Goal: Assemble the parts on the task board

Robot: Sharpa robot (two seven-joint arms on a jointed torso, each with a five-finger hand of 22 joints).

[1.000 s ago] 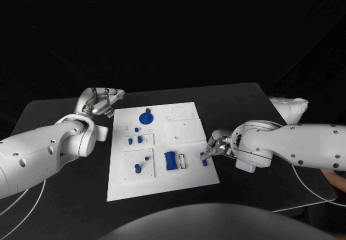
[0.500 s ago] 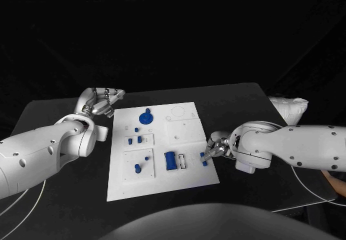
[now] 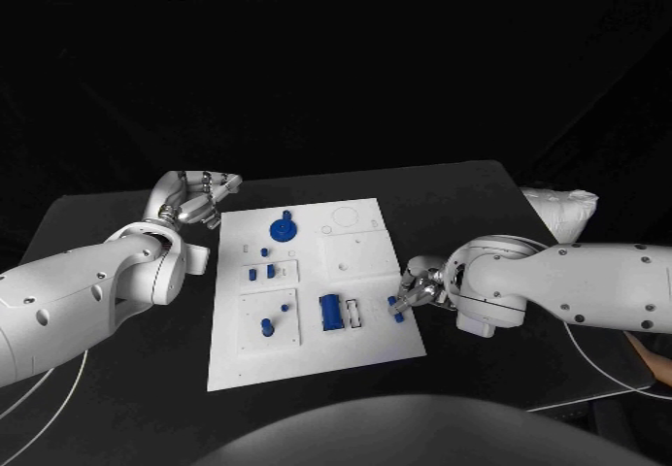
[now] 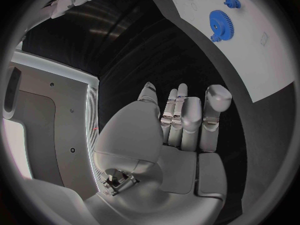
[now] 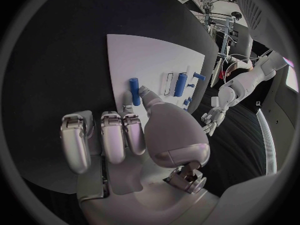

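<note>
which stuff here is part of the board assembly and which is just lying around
Job: task board; blue gear; blue block; small blue peg at the right hand; left hand, holding nothing.
Lying about: white bundle at the table's far right edge; white cable.

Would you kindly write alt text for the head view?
A white task board lies mid-table with blue parts on it; the right hand touches a small blue piece at its right edge, while the left hand hovers off its far-left corner.

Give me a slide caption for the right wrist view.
Right hand pinching a small blue peg at the edge of the white task board.
</note>
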